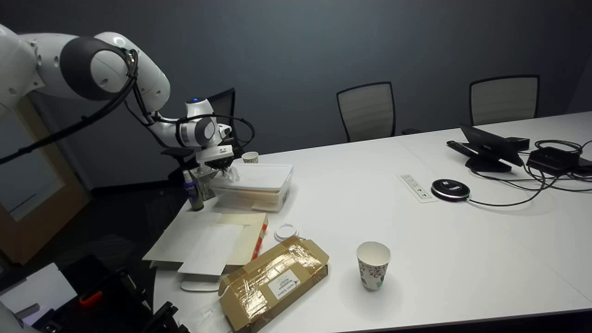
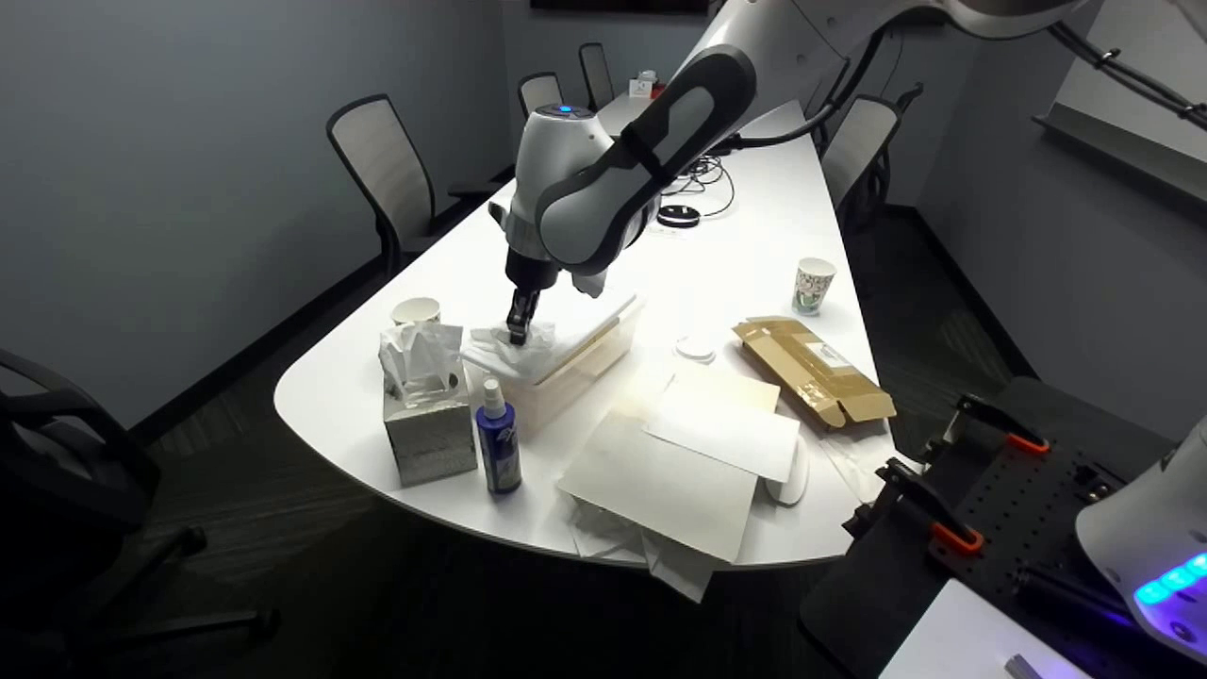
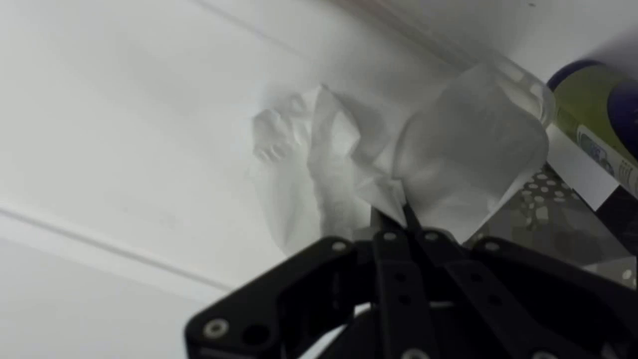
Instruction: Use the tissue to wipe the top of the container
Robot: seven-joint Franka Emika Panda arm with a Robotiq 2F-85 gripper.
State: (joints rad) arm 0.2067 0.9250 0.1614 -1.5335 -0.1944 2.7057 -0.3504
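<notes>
Clamping tissue tight in end effector, resting it on box, at end of lid nearest carton & spray. Counting grab & placement as done. Prob. being at wipe stage, but not seeing amt. covered. Prob. still needing passes over rest of lid.

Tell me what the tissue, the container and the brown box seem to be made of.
Tissue: soft, matte paper, judging by its thin, crumpled folds.
Container: probably plastic; the walls are see-through, while the lid looks smooth and opaque white.
Brown box: likely cardboard, given its folded flaps; bright reflections suggest clear tape or a glossy coating, I cannot tell which.
</notes>
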